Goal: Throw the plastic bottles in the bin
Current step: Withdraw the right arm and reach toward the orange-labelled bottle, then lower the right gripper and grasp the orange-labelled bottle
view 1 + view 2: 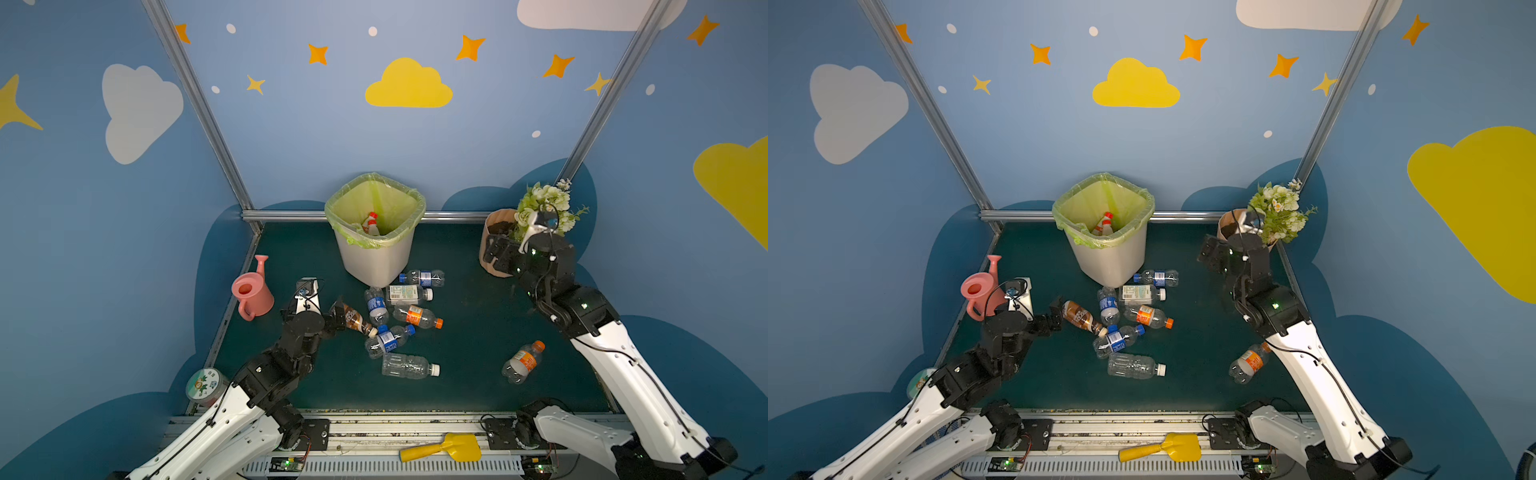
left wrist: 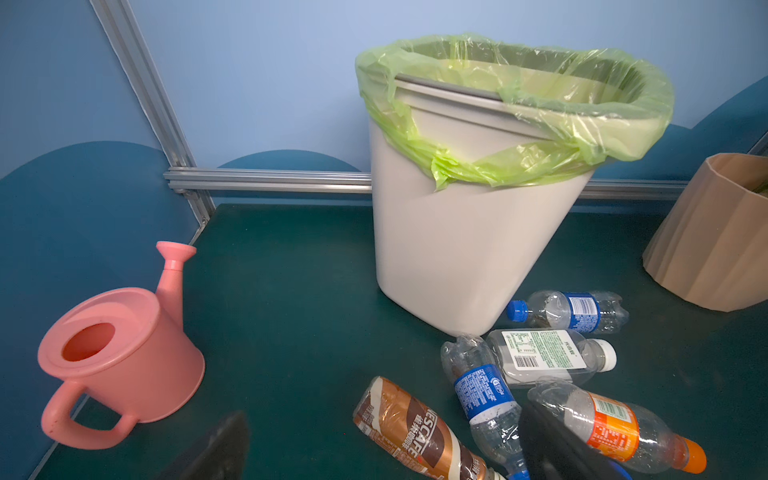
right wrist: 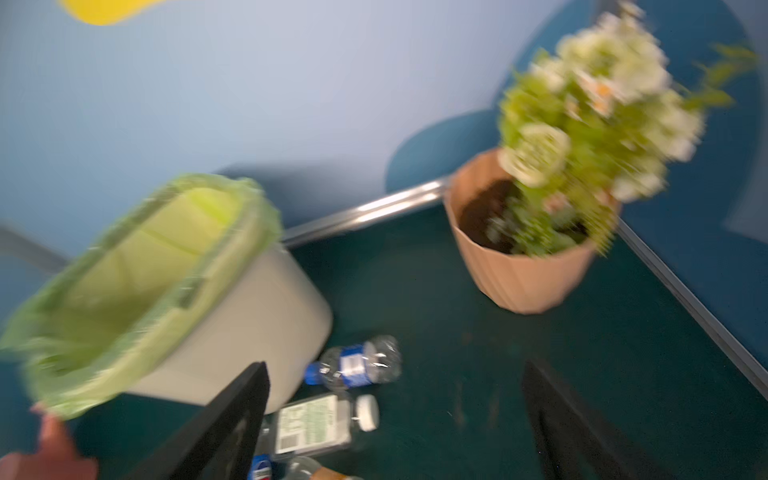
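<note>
Left arm low, left fingers [image 2: 552,449] wide just short of the brown bottle [image 2: 415,436] — ungripped; right arm raised, right fingers [image 3: 232,424] wide, empty.

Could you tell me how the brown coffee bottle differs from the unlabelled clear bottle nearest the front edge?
The brown coffee bottle is wrapped in an opaque brown label; the unlabelled clear bottle is bare and see-through. The brown one lies diagonally, just ahead of the open left gripper; the clear one lies crosswise, nearer the front. Both lie on their sides, outside the bin.
</note>
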You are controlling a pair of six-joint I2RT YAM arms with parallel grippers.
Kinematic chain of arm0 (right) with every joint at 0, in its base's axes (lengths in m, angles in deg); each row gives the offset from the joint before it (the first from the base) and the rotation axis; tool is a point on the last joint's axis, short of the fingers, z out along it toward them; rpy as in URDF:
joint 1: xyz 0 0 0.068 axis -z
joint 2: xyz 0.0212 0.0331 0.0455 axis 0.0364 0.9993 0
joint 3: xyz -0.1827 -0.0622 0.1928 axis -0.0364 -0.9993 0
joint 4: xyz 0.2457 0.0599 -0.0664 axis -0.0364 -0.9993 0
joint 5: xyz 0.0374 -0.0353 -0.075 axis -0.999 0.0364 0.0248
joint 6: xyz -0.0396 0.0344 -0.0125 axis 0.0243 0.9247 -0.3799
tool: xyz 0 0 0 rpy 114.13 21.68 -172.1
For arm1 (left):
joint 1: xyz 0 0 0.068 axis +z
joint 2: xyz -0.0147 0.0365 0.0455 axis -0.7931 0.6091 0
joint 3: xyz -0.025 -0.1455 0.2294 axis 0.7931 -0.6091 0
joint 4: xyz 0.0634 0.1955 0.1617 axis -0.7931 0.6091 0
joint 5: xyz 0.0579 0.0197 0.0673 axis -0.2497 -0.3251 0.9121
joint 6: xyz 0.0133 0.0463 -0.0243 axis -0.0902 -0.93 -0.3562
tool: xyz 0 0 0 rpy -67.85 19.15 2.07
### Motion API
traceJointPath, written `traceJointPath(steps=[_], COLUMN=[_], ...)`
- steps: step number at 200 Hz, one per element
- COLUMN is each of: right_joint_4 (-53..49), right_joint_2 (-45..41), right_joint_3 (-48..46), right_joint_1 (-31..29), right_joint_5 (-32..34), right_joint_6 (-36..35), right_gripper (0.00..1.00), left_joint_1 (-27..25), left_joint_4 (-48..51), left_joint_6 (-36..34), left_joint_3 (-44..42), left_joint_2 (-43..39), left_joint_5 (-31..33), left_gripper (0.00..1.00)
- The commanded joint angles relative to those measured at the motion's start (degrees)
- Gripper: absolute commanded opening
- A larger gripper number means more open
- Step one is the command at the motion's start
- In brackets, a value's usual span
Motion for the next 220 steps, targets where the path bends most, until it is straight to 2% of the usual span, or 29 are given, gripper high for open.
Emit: traceJointPath(steps=[1,30,70,116,165,220], right_joint_4=[-11.75,-20.22,-22.52,-22.52,-22.38,-14.98], right_joint_2=[-6.08,-10.24,-14.7,-10.66,-10.36,-7.77], right_joint_3=[-7.88,-16.79,-27.68,-30.98,-34.85,-38.78], right_joint_1=[4.25,9.44,14.62,18.35,19.03,19.11], right_joint_5=[5.95,3.82,-0.63,-5.86,-9.62,-16.63], right_joint_6=[13.37,20.23,27.5,27.54,28.06,26.15], right_gripper=[0.92,0.93,0.93,0.93,0.92,0.89], left_joint_1=[-0.29,-0.34,-0.35,-0.36,-0.32,-0.34], left_joint_4=[-3.32,-4.05,-4.36,-4.13,-3.96,-4.5], left_joint_6=[-1.8,-2.44,-2.18,-1.82,-1.12,-1.82], left_joint_3=[-0.74,-1.25,-2.02,-2.25,-2.95,-2.36], left_joint_2=[-0.63,-0.28,-0.35,-0.98,-1.65,-1.13], left_joint_5=[-1.14,-1.93,-3.21,-3.56,-3.43,-3.8], left_gripper=[1.0,1.0,1.0,1.0,1.0,1.0])
